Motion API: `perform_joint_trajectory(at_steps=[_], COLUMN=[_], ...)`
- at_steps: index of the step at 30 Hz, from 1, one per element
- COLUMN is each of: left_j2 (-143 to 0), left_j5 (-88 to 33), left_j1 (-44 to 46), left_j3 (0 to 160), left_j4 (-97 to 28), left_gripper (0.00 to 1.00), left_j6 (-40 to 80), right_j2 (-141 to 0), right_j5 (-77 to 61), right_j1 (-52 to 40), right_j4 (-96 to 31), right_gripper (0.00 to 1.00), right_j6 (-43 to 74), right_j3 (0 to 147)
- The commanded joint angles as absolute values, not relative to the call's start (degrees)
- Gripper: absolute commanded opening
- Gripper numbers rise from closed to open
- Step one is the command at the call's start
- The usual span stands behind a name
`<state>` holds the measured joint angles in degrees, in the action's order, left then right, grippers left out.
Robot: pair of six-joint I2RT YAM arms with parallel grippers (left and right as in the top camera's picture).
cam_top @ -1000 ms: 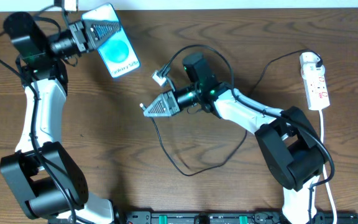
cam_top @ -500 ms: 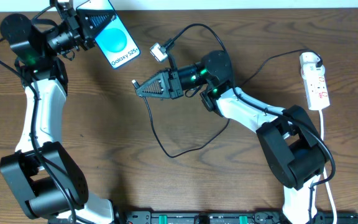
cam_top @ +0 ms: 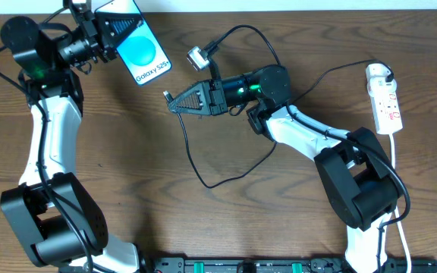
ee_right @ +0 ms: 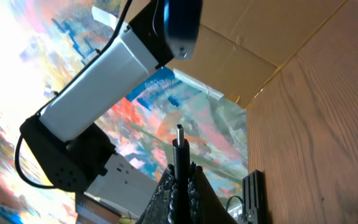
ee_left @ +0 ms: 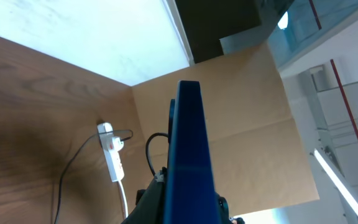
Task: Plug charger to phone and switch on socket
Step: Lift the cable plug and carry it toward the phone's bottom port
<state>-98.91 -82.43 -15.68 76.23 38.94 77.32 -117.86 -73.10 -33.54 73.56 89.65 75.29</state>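
Now your left gripper (cam_top: 124, 29) is clamped on the phone (cam_top: 146, 59), held up at far left; your right gripper (cam_top: 174, 107) pinches the charger (ee_right: 179, 146) by its plug tip, near the phone; the socket (cam_top: 385, 98) lies far right.

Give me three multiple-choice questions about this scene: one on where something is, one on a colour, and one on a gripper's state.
1. Where does the power strip lie in the overhead view? A far right; B far left; C centre.
2. What colour is the phone screen? A red; B blue; C green.
3. The right gripper is: A open and empty; B shut on the charger plug tip; C shut on the phone.
Answers: 1 A, it sits by the right edge of the frame; 2 B, bright blue with dark lettering; 3 B, the tip juts from its closed jaws.
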Motion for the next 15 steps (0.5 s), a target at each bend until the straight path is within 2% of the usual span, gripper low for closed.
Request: perform_joint_trajectory(at_steps=[1, 15], left_j2=[-98.7, -98.7], left_j5=[-84.5, -85.4], left_j1=[-14.1, -12.5], left_j3=[77.1, 77.1], left_j4=[39.6, 39.6], left_gripper=[0.07, 0.07], left_j6=[76.7, 73.9], right_j2=[-117.7, -117.7], right_j5=[-70.8, -70.8], right_j1=[-33.3, -32.5], right_j4=[74.0, 74.0], right_gripper=[0.01, 0.01], right_j6=[90.7, 90.6], right_j3=[75.6, 75.6])
